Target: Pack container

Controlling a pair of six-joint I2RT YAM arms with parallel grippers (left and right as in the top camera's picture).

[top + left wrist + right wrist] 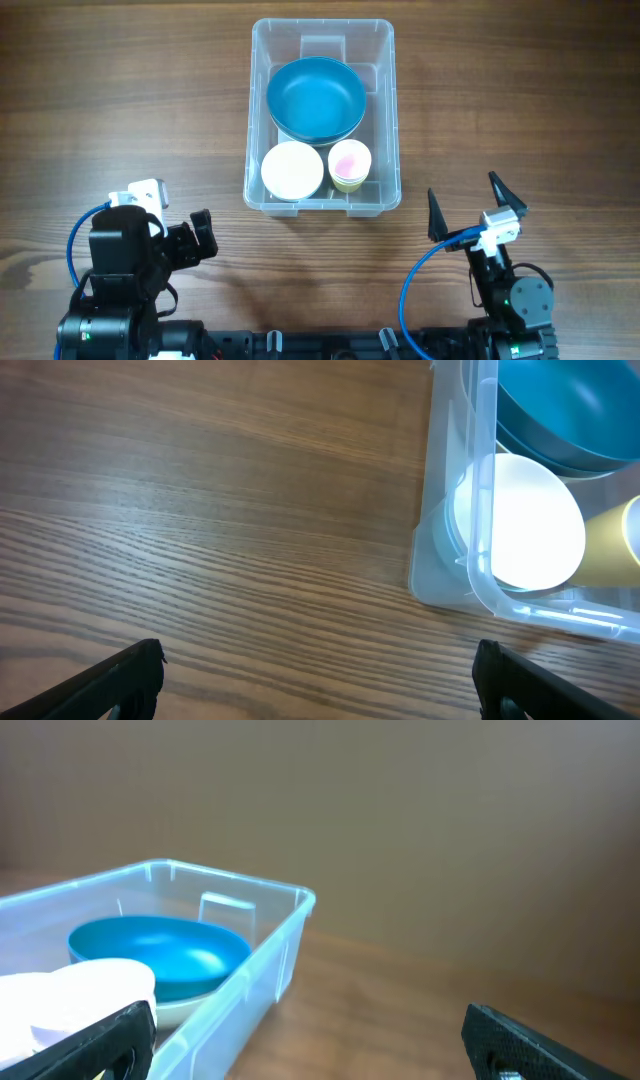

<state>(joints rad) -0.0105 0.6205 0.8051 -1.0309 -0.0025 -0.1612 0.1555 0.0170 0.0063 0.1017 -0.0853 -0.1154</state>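
The clear plastic container (385,110) stands at the table's far middle. Inside it sit a large blue bowl (316,98), a white bowl (292,170) and a small yellow cup with a pink inside (349,163). My left gripper (203,237) is open and empty at the near left, well short of the container. My right gripper (467,203) is open and empty at the near right. In the left wrist view the container's corner (440,575) and the white bowl (525,530) show at right. The right wrist view shows the container (270,965) and the blue bowl (160,950) at left.
The wooden table (120,100) runs all round the container. Both arm bases and blue cables (415,275) sit along the near edge.
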